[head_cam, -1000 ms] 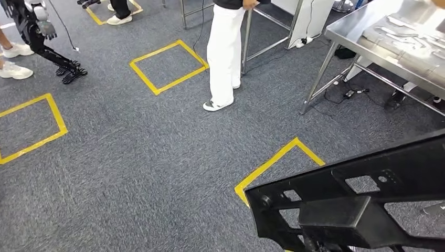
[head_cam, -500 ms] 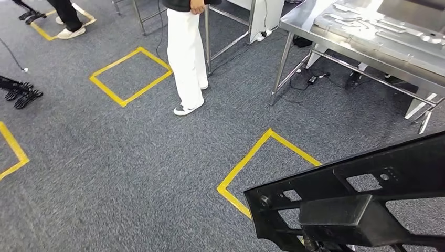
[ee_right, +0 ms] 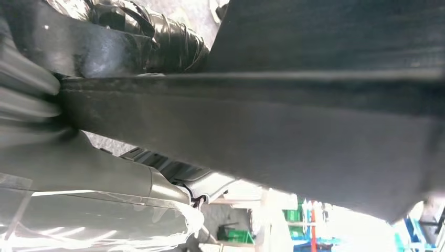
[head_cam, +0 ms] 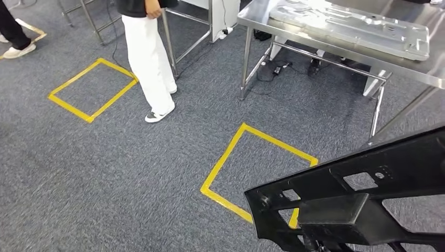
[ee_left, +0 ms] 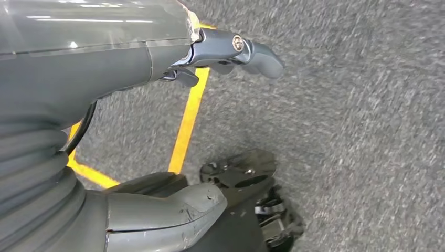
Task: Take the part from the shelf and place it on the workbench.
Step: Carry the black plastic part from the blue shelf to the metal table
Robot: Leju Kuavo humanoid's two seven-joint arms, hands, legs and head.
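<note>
black part (head_cam: 362, 194) gripped by right hand (ee_right: 47, 131); left hand (ee_left: 231, 50) empty above grey carpet (head_cam: 105, 173).

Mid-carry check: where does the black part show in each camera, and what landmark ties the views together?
Head view: black part fills the lower right corner, over the carpet.
Left wrist view: the robot's own feet, not the part, show past the left hand, low in the middle.
Right wrist view: its dark flat face spans most of the picture.
Shared landmark: yellow tape, also in the left wrist view.

part (head_cam: 362, 194): cut off at frame edge | right hand (ee_right: 78, 168): grip perhaps hidden
</note>
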